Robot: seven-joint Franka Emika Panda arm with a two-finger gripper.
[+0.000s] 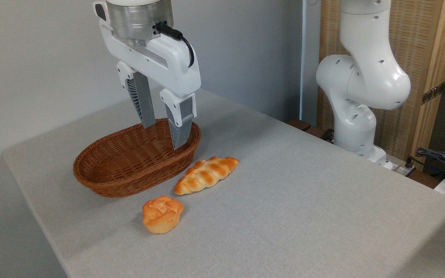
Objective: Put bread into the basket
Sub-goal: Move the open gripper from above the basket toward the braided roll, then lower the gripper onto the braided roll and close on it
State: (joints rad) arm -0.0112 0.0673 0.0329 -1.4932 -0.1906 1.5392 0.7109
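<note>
Nearest me, w/ the basket (129,166) as my landmark: small rose-shaped orange bun (162,214) sits on the grey tabletop (303,193), in front of the basket & apart from it. Bread (206,174) lies just beside the basket's right front wall, outside it: long braided loaf, golden-orange w/ pale seams, tapered ends. My tool (164,135) hangs over the basket's right end, fingers spread, nothing between them.
</note>
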